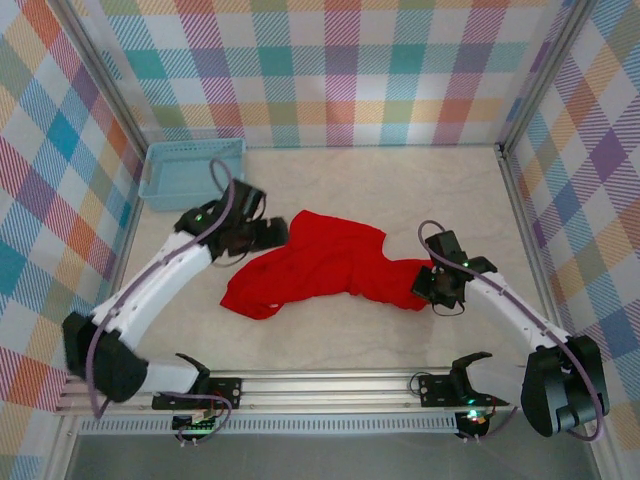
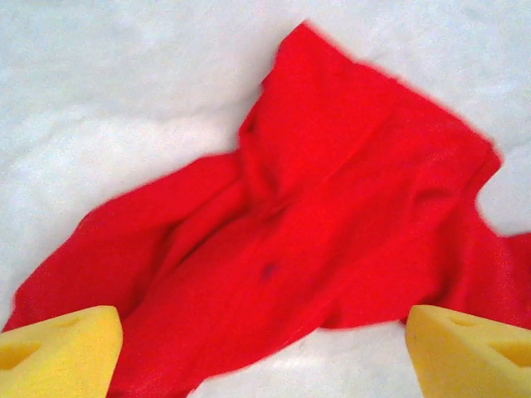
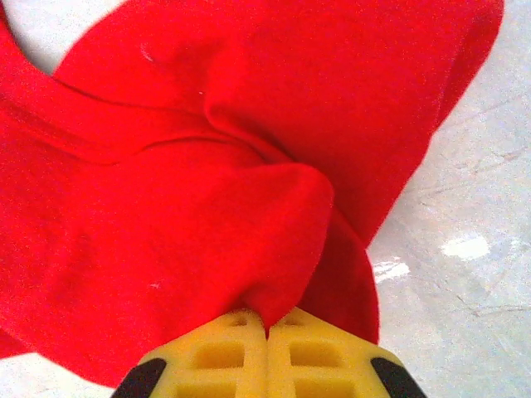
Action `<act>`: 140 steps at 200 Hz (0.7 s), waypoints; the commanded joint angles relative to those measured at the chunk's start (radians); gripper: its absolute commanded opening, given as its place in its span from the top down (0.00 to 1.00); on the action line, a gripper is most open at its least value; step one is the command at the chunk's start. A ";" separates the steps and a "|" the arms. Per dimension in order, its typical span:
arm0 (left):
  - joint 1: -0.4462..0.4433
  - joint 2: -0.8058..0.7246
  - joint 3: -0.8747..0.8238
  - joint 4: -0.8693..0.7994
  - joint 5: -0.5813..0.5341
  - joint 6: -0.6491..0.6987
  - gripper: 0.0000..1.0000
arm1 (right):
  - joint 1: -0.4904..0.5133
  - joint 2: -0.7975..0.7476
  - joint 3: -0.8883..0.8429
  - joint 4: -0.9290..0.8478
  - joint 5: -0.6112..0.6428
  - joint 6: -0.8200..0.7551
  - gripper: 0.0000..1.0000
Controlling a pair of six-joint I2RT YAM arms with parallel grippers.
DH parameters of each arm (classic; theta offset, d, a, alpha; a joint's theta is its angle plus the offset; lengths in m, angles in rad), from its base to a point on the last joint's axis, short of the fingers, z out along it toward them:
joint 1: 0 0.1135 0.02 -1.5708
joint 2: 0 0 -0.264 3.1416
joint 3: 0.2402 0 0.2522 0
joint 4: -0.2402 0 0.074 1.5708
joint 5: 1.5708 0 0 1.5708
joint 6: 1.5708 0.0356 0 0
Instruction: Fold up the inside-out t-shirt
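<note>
From above, the shirt [image 1: 320, 265] lies bunched mid-table [image 1: 400, 190], well apart from the basket [image 1: 190, 172] at the far left corner. It looks far from flat, so the step in hand is likely spreading it before any fold. The left arm slants up from its near-left base to the shirt's upper-left edge, and the left gripper [image 1: 275, 232] sits just beside the cloth. The right arm bends inward from the near-right base, and the right gripper [image 1: 422, 287] sits low at the shirt's right end. At the left wrist, the left gripper [image 2: 264, 365] stands wide apart and holds nothing. Its yellow pads [image 2: 58, 352] sit at the bottom corners, with the rumpled shirt [image 2: 332, 215] spread ahead of them. To do this well, it should probably come down on a single edge or corner, not a thick ridge, then draw away from the other arm. At the right wrist, the right gripper [image 3: 267, 332] is closed tight on a gathered fold of the shirt [image 3: 207, 166], with bare table [image 3: 465, 207] to its right. That hold should serve as the anchor, kept low so that the cloth stretches flat and does not lift.
</note>
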 commanded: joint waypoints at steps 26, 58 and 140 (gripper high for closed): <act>-0.023 0.416 0.288 0.005 -0.120 0.048 0.06 | 0.001 -0.056 -0.024 0.060 0.002 0.005 1.00; -0.004 0.675 0.504 -0.022 -0.149 0.051 0.05 | 0.000 -0.086 -0.021 0.042 0.013 -0.017 1.00; 0.032 0.963 0.706 -0.024 -0.021 0.048 0.43 | 0.000 -0.074 0.018 0.019 0.072 -0.067 1.00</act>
